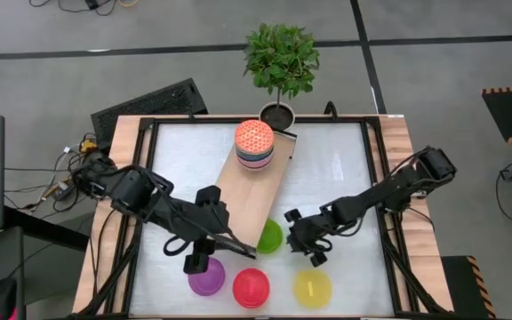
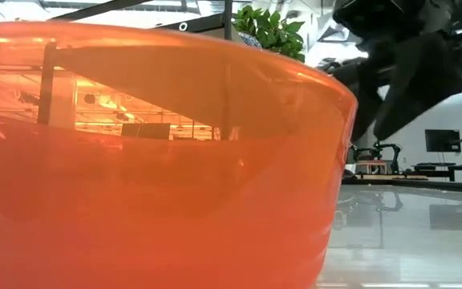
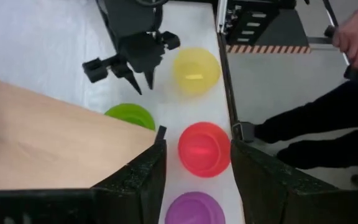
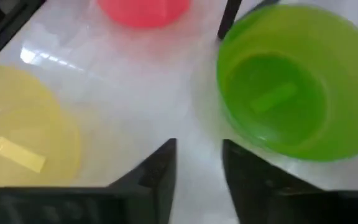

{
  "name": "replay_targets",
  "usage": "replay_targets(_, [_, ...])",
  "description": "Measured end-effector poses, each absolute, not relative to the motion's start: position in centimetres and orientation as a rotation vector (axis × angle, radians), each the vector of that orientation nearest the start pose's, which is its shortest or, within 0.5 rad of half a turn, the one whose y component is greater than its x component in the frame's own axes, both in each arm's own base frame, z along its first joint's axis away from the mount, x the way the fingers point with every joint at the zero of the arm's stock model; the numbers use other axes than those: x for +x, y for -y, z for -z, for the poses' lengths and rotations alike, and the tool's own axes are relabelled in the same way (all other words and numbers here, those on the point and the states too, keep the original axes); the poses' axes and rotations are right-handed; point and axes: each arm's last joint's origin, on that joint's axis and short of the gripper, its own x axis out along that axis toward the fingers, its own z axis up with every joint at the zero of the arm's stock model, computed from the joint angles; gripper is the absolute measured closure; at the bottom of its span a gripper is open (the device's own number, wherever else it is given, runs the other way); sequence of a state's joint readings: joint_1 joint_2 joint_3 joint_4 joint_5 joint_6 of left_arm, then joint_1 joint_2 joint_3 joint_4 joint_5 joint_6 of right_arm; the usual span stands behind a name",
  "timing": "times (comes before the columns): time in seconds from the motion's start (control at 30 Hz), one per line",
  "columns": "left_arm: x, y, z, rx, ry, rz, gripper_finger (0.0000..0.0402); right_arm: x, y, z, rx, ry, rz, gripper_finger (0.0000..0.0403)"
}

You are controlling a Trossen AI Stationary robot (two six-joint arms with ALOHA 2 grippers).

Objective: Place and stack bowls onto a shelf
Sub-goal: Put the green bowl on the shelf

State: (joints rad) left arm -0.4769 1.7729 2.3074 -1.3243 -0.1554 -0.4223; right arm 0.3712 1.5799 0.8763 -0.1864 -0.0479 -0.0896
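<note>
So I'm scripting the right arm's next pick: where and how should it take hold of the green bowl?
Grip the green bowl by its rim, one finger inside and one outside. It sits upright and open on the table, its far side against the shelf end, so come from above on the free side nearest the right gripper, whose fingers are slightly apart beside it. The left gripper is near the purple bowl.

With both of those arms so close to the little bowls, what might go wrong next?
The left gripper hangs open above the plain purple bowl, right beside the plain red bowl; coming down, a finger might nudge the red one. The right gripper, open between the plain green bowl and plain yellow bowl, might knock either.
</note>
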Motion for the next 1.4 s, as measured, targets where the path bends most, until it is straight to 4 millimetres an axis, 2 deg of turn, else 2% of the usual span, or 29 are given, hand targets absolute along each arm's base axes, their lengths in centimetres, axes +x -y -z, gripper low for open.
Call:
replay_targets(0.17, [28.6,14.1,-46.8,-0.160,-0.828,0.102,0.0239,28.4,-10.8,-18.1,-0.159,-0.916,-0.423,0.0381])
replay_targets(0.3, [28.3,14.0,-46.6,-0.161,-0.857,0.088,0.0239,28.5,-10.4,-17.7,-0.076,-0.956,-0.456,0.0385])
replay_targets(0.43, [28.0,13.9,-46.8,-0.175,-0.860,0.081,0.0239,29.5,-9.7,-18.1,-0.113,-0.893,-0.478,0.0385])
replay_targets(0.57, [28.0,13.8,-46.8,-0.190,-0.860,0.074,0.0239,32.8,-8.2,-17.4,-0.167,-0.795,-0.455,0.0385])
replay_targets(0.67, [27.9,13.8,-46.8,-0.220,-0.864,0.066,0.0239,35.7,-6.8,-16.0,-0.129,-0.854,-0.373,0.0385])
replay_targets(0.73, [27.8,13.8,-46.9,-0.233,-0.864,0.068,0.0239,36.2,-6.1,-16.3,-0.078,-0.918,-0.375,0.0385])
replay_targets(0.87, [27.4,13.9,-47.2,-0.226,-0.850,0.074,0.0239,35.7,-7.2,-18.6,-0.106,-0.893,-0.419,0.0386])
replay_targets(1.03, [27.2,13.7,-47.0,-0.180,-0.866,0.036,0.0239,34.3,-8.1,-22.3,-0.175,-0.808,-0.363,0.0386])
replay_targets(1.23, [26.7,13.0,-47.2,-0.148,-0.853,-0.036,0.0239,33.0,-10.5,-21.8,-0.201,-0.888,-0.407,0.0386])
replay_targets(1.4, [25.6,12.4,-48.0,-0.155,-0.824,-0.050,0.0239,32.7,-12.5,-19.0,-0.214,-1.015,-0.441,0.0386])
